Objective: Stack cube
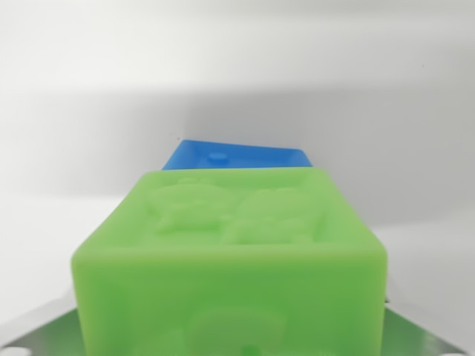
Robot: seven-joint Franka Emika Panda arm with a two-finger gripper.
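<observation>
wrist view fills with a green cube (230, 259), embossed on its top face, sitting so close to the lens that you see no fingertips at all, so you cannot tell whether the jaws are clamped on it or released. grey metal slivers (33, 334) show at the bottom corners. beyond the cube's far edge, slightly toward the wrist view's right, a blue cube (237, 157) peeks out on the white surface (89, 111). i'd judge green must align squarely over blue.
</observation>
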